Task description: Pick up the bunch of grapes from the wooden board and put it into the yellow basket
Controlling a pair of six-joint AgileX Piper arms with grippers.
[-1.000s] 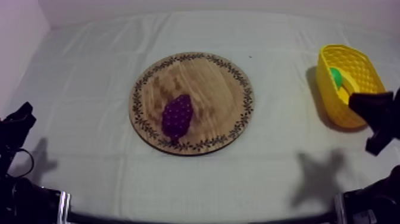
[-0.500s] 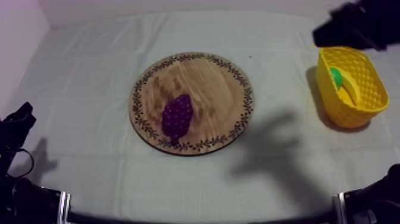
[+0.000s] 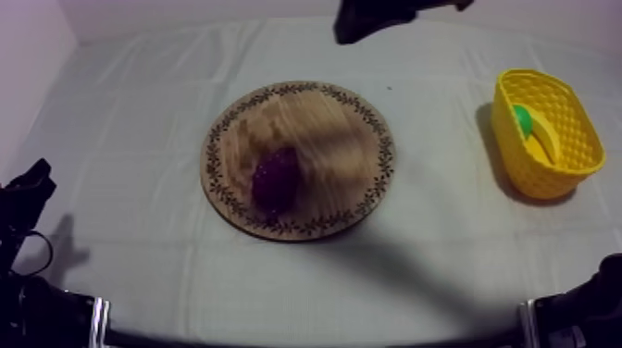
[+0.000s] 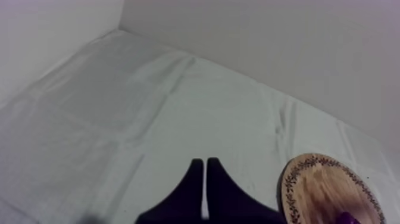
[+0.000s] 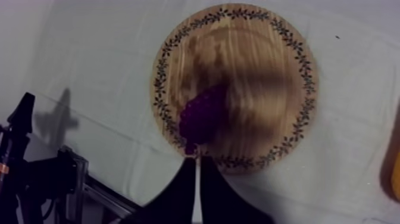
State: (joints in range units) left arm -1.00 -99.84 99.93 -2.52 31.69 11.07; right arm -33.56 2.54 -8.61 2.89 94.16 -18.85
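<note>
Right gripper (image 5: pixel 195 162), fingers pressed together, hangs clear of the bunch of grapes (image 3: pixel 276 178) lying at 7 o'clock on the wooden board (image 3: pixel 342 130), long axis 1-to-7, narrow end at 7.

A lab-like test setup: cloth-draped table (image 3: pixel 130 120) against a bare pale wall (image 4: pixel 286 53).

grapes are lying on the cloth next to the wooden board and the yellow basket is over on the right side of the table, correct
Not quite. The bunch of grapes lies on the wooden board, inside its patterned rim, not on the cloth beside it; the top view shows this. The yellow basket is indeed on the right side of the table.
</note>
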